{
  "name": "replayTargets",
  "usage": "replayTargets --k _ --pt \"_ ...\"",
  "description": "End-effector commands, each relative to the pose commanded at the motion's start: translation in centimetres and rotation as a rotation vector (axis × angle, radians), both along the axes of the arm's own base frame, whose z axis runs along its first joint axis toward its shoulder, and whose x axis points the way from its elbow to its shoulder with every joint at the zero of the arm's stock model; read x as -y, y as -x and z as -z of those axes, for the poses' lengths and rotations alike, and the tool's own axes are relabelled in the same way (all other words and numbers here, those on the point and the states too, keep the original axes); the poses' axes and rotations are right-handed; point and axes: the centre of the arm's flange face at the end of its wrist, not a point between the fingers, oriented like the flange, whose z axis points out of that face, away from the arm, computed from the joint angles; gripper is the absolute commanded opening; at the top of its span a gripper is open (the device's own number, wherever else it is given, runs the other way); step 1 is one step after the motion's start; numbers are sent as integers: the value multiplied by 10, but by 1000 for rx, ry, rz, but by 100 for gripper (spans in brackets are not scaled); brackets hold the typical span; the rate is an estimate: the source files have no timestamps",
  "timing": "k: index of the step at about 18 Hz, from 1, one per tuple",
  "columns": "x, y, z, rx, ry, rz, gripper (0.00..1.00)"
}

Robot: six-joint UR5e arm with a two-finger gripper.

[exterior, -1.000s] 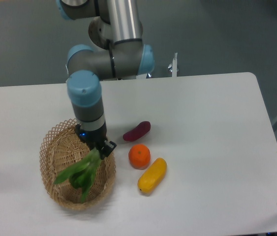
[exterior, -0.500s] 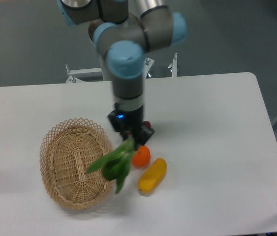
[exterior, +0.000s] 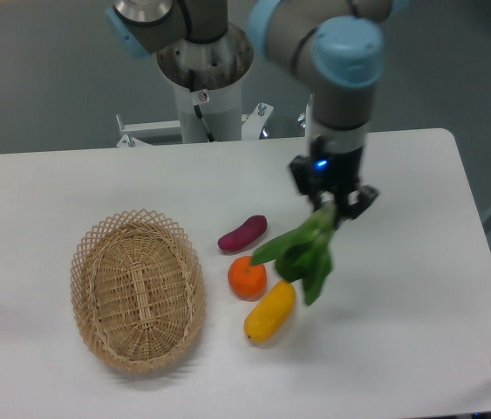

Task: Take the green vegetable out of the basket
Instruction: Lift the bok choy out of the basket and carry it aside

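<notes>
The green vegetable (exterior: 302,251) hangs in the air right of the orange, its pale stem end pinched in my gripper (exterior: 333,208) and its dark leaves drooping down-left over the yellow fruit. My gripper is shut on the stem, above the table's middle right. The tan wicker basket (exterior: 97,253) lies at the left with nothing in it, well apart from the gripper.
A purple sweet potato (exterior: 242,232), an orange (exterior: 247,277) and a yellow oblong fruit (exterior: 269,311) lie in a cluster between the basket and the hanging leaves. The arm's base (exterior: 203,78) stands at the table's far edge.
My gripper has carried the green vegetable up out of the basket and rightward across the fruit cluster. The basket now lies empty.
</notes>
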Motion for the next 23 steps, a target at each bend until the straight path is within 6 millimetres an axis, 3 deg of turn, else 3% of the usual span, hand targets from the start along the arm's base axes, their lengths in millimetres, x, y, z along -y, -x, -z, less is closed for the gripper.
replayTargets --k 6,23 --pt "40 28 -2 -21 18 62 41" --pt "31 21 1 -10 14 68 41"
